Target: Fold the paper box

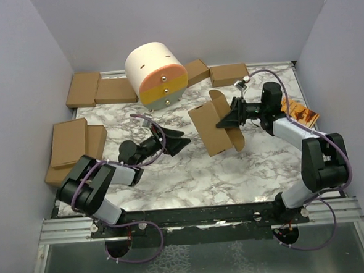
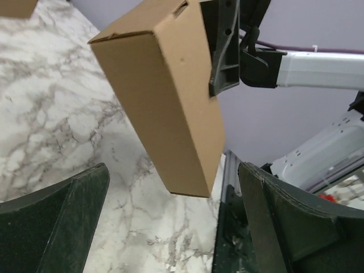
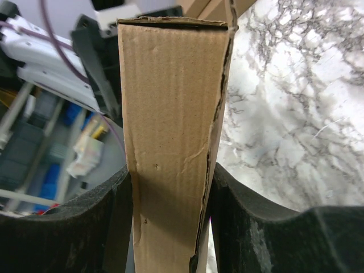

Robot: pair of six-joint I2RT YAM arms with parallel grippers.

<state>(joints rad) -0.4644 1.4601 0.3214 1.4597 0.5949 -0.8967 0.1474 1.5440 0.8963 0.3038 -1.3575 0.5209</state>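
Observation:
The paper box [image 1: 214, 129] is a brown cardboard box, mostly folded, with one flap still sticking up at its far end. It hangs tilted above the marble table's middle. My right gripper [image 1: 225, 121] is shut on its right side; in the right wrist view both pads press the narrow box wall [image 3: 170, 170]. My left gripper [image 1: 183, 141] is open and empty, high over the table just left of the box. In the left wrist view the box [image 2: 165, 96] hangs ahead, above the gap between my fingers [image 2: 68, 216].
A white, orange and yellow drawer unit [image 1: 156, 74] stands at the back. Ready-made brown boxes lie along the back edge [image 1: 100, 89], [image 1: 229, 74] and stacked at the left [image 1: 71, 144]. An orange booklet [image 1: 300, 112] lies at the right edge.

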